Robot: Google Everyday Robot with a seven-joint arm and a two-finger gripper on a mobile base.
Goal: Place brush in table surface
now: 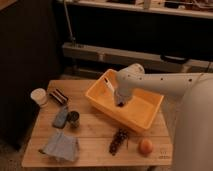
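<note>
Down inside the orange-yellow bin (107, 111), which sits toward the back right corner of the worktop (95, 132), your hand (120, 102) hangs low over the bin floor at the end of the white arm reaching across from the right edge. The brush (108, 84) is in that bin too: a slim white stick held in the hand, sticking out on the side toward the left edge. The hand is closed on the brush. I judge that you are at the pick-up step, the 1st of 2: the brush is not yet on the planks, so the placing is all ahead. The next move calls for keeping the hand closed on the stick and lifting it clear of the bin wall before carrying it out. For the set-down, look to the bare boards along the front edge, between the blue cloth (61, 145) near the front left corner and the dark grape bunch (118, 141). Keep away from the small dark can (73, 118) and the striped block (59, 96) toward the left edge. A thin stick held in the hand may slip or roll as you lift, so go slowly.
</note>
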